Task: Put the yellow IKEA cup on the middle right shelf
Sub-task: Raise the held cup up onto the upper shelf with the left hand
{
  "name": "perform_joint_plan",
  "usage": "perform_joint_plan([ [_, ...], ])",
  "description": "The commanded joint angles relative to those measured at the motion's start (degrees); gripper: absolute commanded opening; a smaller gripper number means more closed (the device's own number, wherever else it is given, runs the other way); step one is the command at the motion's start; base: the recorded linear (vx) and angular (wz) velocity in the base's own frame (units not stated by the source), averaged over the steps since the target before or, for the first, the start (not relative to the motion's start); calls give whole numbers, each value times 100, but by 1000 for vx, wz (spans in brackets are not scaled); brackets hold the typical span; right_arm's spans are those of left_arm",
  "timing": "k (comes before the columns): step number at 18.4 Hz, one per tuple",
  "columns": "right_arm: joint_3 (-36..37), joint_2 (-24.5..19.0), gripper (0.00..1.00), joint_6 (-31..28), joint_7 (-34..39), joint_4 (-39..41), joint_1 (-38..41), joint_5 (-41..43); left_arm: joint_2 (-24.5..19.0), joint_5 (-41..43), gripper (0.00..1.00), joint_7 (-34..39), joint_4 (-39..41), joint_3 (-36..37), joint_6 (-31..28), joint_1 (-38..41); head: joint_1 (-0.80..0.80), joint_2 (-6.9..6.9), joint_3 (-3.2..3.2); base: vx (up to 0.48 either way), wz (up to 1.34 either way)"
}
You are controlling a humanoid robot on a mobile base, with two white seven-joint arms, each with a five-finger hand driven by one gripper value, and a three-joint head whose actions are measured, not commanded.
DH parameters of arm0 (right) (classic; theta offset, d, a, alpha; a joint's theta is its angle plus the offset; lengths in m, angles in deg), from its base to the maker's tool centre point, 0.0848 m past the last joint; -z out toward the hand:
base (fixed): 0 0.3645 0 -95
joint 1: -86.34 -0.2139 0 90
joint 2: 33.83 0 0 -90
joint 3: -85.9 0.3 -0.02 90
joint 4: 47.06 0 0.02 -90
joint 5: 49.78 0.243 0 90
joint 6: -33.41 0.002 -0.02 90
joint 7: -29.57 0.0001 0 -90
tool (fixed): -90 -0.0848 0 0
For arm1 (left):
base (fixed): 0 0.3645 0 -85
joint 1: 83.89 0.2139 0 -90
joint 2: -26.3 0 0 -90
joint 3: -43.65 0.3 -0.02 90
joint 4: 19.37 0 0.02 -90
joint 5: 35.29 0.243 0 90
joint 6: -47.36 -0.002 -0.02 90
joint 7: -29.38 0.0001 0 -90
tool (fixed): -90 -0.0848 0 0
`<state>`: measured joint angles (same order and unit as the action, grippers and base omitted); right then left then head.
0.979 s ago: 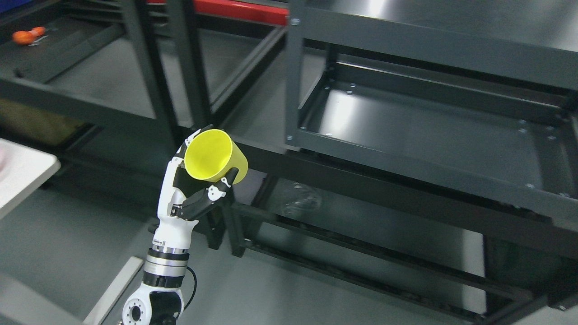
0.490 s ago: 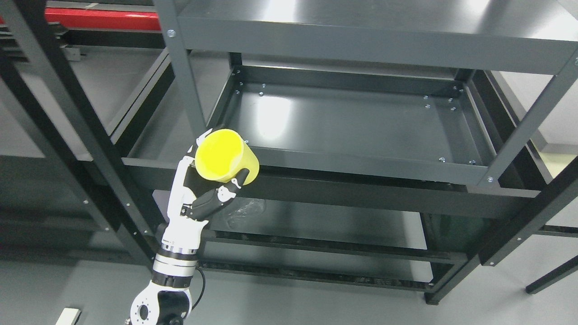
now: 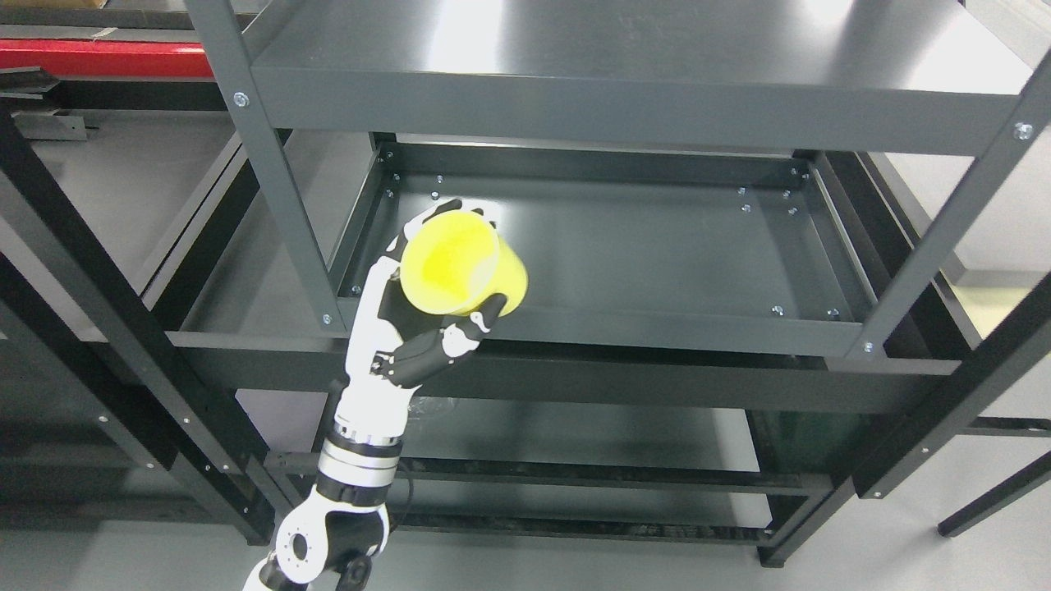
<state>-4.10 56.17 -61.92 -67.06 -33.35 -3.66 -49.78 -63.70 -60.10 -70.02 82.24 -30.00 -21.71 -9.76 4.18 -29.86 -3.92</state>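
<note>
My left hand [image 3: 439,283] comes in from the lower left and is shut on the yellow cup [image 3: 461,264]. The cup is tilted, with its open mouth facing up towards the camera. It hangs in front of the left part of the middle shelf [image 3: 640,238] of the dark grey rack, not yet over it. The thumb [image 3: 460,332] presses the cup's lower side, and the other fingers wrap behind it. The right hand is not in view.
The rack's top shelf [image 3: 624,74] overhangs the middle one. Its front left post [image 3: 271,189] stands just left of my hand. A lower shelf [image 3: 575,435] holds a clear plastic item [image 3: 435,406]. A second dark rack [image 3: 98,271] stands at the left.
The camera has swung, so the rack now sits centred and closer. My left hand has carried the cup up and right, still in front of the rack.
</note>
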Motion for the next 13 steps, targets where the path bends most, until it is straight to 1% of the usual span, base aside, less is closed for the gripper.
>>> perform_joint_plan([
  [1,-97,100,99,-2,-5,0,78,141,-100,-6,3,0,7,1360,86,-1021,0,0,0,149,70],
  [3,-97,100,99,-2,-5,0,78,141,-100,-6,3,0,7,1983,130,-1320,0,0,0,143,120],
  [5,-97,100,99,-2,-5,0,78,141,-100,-32,3,8,7,2275,139,-1689,0,0,0,127,173],
  [7,-97,100,99,-2,-5,0,78,141,-100,-233,3,17,-1,2460,139,-2076,0,0,0,122,174],
  [11,-97,100,99,-2,-5,0,78,141,-100,-506,2,131,-1,2417,77,-2762,0,0,0,95,104],
  [12,-97,100,99,-2,-5,0,78,141,-100,-620,0,314,-1,2382,69,-2998,0,0,0,36,38],
  [13,-97,100,99,-2,-5,0,78,141,-100,-839,0,682,-1,2382,51,-3357,0,0,0,36,38],
])
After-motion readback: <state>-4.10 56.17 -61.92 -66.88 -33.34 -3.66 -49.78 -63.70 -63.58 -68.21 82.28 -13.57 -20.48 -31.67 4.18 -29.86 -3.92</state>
